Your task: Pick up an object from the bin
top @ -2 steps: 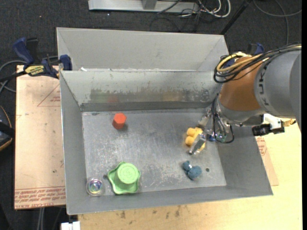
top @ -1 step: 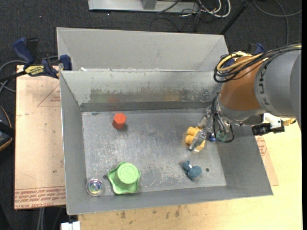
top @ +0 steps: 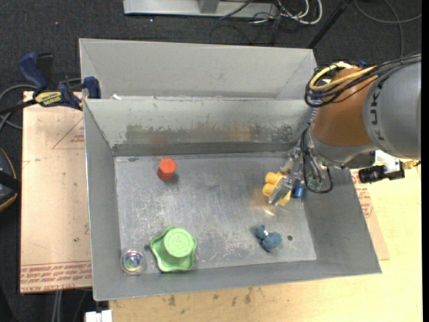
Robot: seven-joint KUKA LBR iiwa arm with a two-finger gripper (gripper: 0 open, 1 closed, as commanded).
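My gripper (top: 297, 178) hangs low over the right part of the bin, close to the right wall. A small yellow lumpy toy (top: 275, 186) lies right against its left side, touching it or very near it; whether it is gripped I cannot tell. A little blue piece (top: 298, 192) shows at the gripper's lower tip. On the floor below and to the left of the gripper rests a small blue-grey lump (top: 269, 239).
A small red cylinder (top: 166, 169) stands at the back left of the floor. In the front left corner lie a green scalloped lid (top: 174, 250) and a small clear jar (top: 133, 261). The arm's orange-brown body overhangs the bin's right rim.
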